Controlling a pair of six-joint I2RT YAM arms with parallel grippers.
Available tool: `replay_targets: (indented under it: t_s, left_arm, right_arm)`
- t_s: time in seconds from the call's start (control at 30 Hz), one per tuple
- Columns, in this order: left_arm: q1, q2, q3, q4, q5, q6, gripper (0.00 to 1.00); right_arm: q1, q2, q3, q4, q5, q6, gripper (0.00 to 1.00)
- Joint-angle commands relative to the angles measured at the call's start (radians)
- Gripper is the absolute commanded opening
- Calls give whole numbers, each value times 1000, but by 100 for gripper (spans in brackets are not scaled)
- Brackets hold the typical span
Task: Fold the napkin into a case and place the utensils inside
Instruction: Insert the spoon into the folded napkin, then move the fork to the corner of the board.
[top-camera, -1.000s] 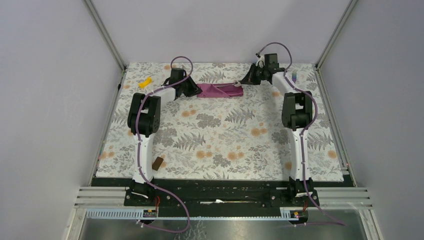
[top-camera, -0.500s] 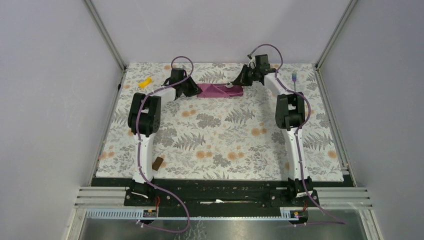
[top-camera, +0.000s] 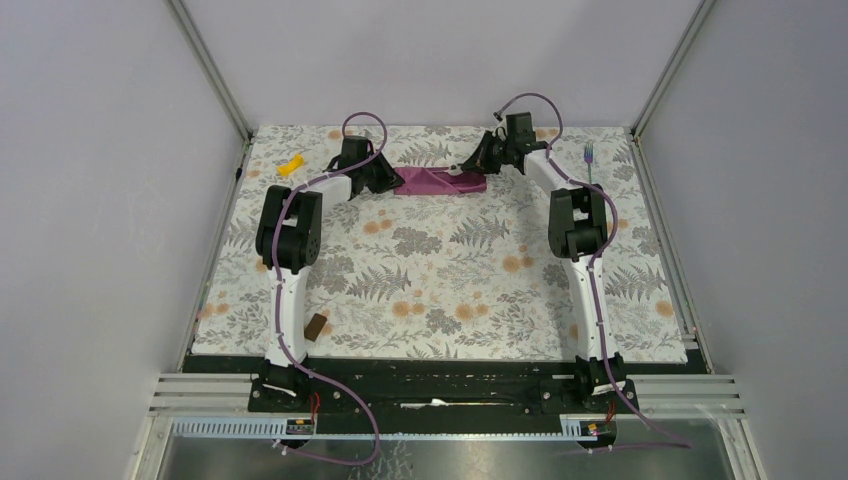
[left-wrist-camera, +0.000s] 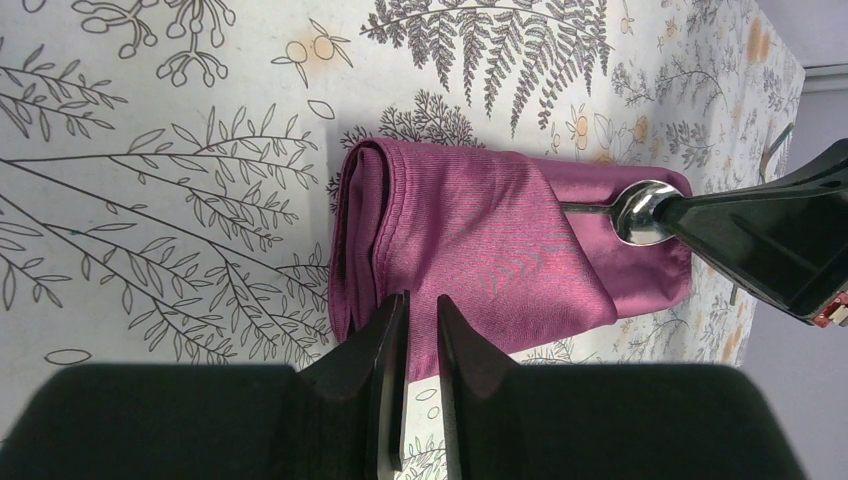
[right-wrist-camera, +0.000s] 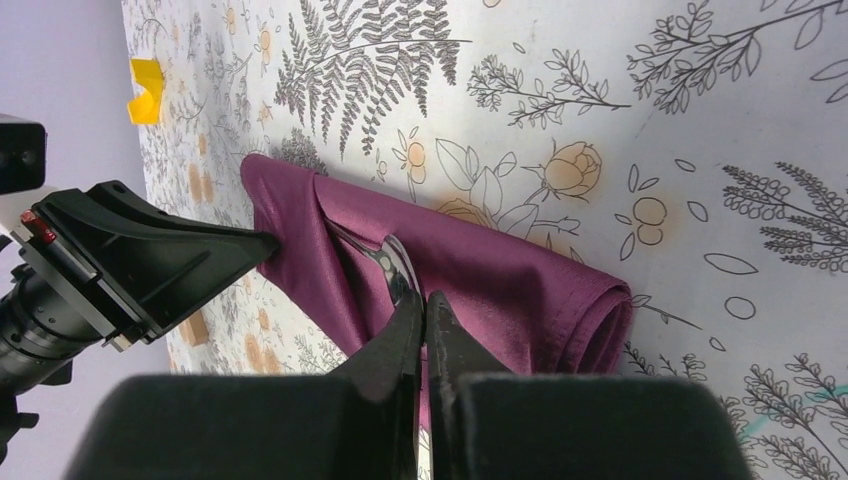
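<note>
Case: plum cloth folded into a long strip. It lies flat at the far middle of the desk, with a diagonal flap across its top.

Left hand: at the left end of the case. Fingers are drawn in to a narrow slit over the near long edge, with cloth visible in the slit. It reads as a pinch on that edge.

Right hand: at the other end of the case. Fingers are closed tight on the spoon. The silvery bowl sits just at the fingertips, over the right part of the cloth. The thin stem runs from the bowl in under the diagonal flap; the handle end is hidden.

Fork: alone on the desk near the far right corner, well apart from the case and untouched.

Yellow piece: far left of the desk, beyond the left arm.

Brown block: near edge, beside the left arm's lower link.
</note>
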Motion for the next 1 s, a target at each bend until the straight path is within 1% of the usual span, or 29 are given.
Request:
replay_targets:
  t_s: [0.0,0.1,0.2,0.3,0.37,0.4,0.47,0.57,0.67,0.77,0.8,0.83,0.9,0.97]
  left_arm:
    - [8,12,14,12,-11,19,22]
    - [7,-6,6,16,-5,24,26]
    - [9,-36,-10,24,4,23,33]
    - [11,-86,-30,26,21,14,38]
    - [12,-137,-55,33,37,-3,41]
    - [14,-165,-70,33,52,-11,42]
    - [16,-231,-110,22,75,-15,43]
    - [17,-352,-206,43,121,-31,45]
    - [22,-462,-297,64,208,-52,46]
    - [13,-559,-381,96,296,-73,46]
    - [9,-584,-406,99,318,-74,47]
    - [3,-607,-425,101,336,-70,47]
    - [-6,-644,-454,98,366,-46,47]
    - [-19,-667,-458,48,378,6,47]
  right_arm:
    - [12,-10,-13,48,30,13,7]
    - [12,-18,-5,32,37,-7,19]
    - [12,-39,14,-9,45,-36,28]
    - [12,-84,47,-94,68,-90,35]
    - [12,-127,61,-172,111,-150,44]
    - [11,-146,78,-233,142,-195,48]
    - [6,-197,84,-351,253,-302,55]
    - [-28,-325,-65,-383,442,-430,64]
    - [-96,-399,-183,-387,563,-576,70]
    - [-185,-397,-216,-392,642,-691,73]
    - [-198,-388,-202,-394,651,-716,74]
    - [-236,-364,-181,-401,653,-741,74]
    - [-270,-304,-85,-431,643,-778,75]
    - [-294,-226,33,-475,646,-797,76]
